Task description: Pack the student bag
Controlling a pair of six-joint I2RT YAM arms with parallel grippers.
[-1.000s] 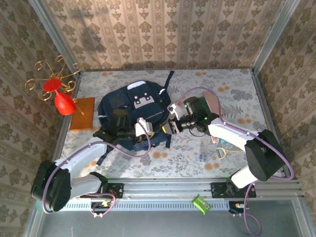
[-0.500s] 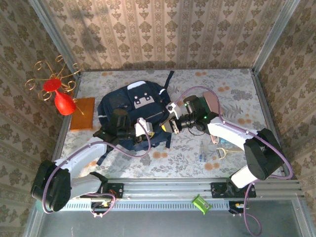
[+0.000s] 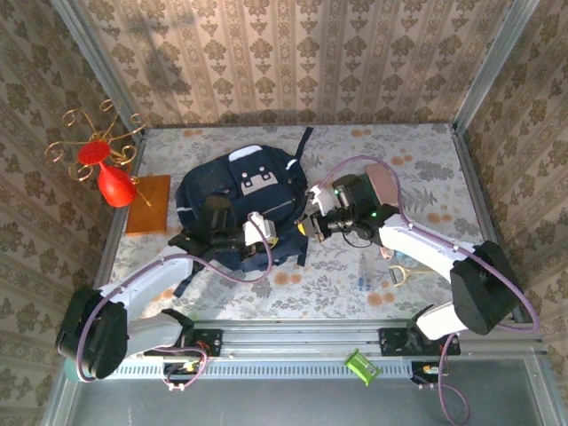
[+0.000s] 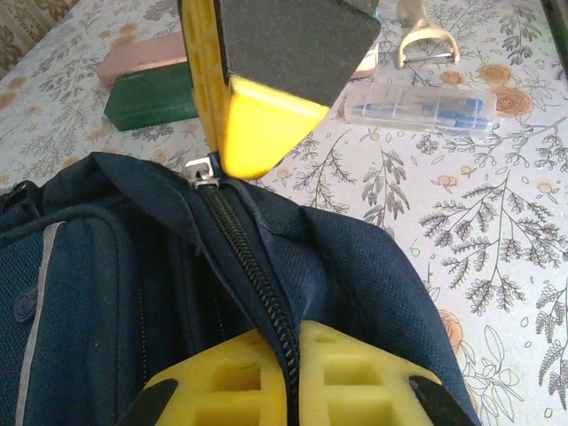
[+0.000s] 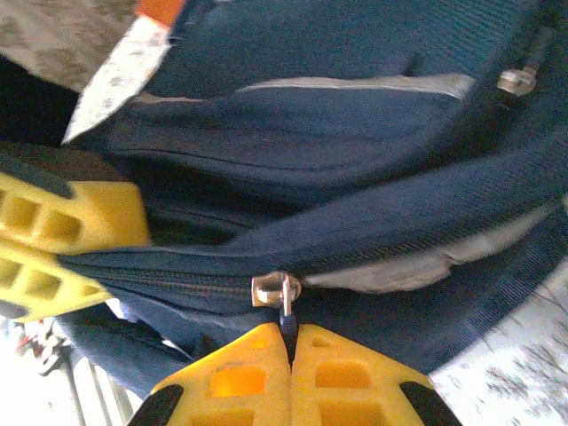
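- The student bag (image 3: 232, 197) is lying around the middle of the surface (image 3: 426, 146), a little toward the left edge, with its white-grey patch facing up.
- The left end effector (image 4: 286, 346) is gripping the bag's navy fabric at the zip line. Its yellow fingers are sitting almost together, and the zip is running between them.
- The right end effector (image 5: 290, 342) is holding the small metal zip pull (image 5: 277, 290). Its two yellow fingers are meeting, with the pull's tab pinched between them.
- Both end effectors are sitting at the near-right part of the bag, close beside each other.
- A green box (image 4: 146, 99), a pink case (image 4: 142, 60) and a clear pen case (image 4: 417, 108) are lying on the surface, apart from the bag.
- A red vase (image 3: 114, 185) is standing by the left edge, next to a brown wooden block (image 3: 148, 204).
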